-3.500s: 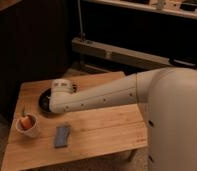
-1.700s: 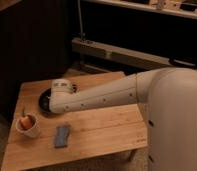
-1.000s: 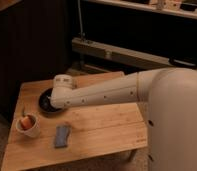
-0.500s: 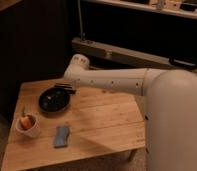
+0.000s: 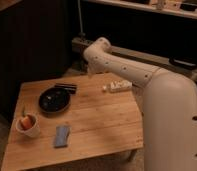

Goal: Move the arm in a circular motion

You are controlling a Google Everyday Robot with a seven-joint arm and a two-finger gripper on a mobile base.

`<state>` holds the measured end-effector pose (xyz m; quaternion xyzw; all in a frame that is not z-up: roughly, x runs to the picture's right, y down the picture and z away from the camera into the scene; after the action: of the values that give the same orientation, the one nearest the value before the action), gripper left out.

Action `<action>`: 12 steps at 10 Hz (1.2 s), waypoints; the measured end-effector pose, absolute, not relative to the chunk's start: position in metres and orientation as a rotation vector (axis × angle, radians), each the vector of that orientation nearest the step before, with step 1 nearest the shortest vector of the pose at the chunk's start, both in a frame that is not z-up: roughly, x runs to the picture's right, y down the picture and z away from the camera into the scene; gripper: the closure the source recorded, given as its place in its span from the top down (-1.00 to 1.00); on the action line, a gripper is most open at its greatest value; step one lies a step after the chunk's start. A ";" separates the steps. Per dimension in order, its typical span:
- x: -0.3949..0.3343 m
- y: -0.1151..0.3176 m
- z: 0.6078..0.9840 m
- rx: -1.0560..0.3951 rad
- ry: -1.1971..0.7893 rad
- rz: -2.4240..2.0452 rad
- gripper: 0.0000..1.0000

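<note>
One smooth, tubular off-white arm (image 5: 123, 70); gripper (image 5: 88, 71) near wooden table (image 5: 102, 125), far side.

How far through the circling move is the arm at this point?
Done: the arm has swept off the black plate, which it covered earlier, up to the table's far edge. In hand: its elbow is raised there; the gripper is not in view, hidden past that joint. Left: probably the return sweep that would close the circle.

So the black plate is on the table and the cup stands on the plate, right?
No. The black plate is on the table, but the cup stands on the table too, apart from it, as the camera view shows. The arm bends over the far edge, its gripper out of sight.
</note>
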<state>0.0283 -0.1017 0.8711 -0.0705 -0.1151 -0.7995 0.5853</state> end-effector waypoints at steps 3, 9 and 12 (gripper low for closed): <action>0.100 -0.072 0.855 -0.232 -0.279 -1.771 0.22; 0.108 0.036 0.771 -0.253 -0.295 -1.687 0.22; 0.050 0.077 0.742 -0.243 -0.333 -1.737 0.22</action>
<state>0.0502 0.0767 0.7425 -0.1059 -0.1453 -0.7578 0.6272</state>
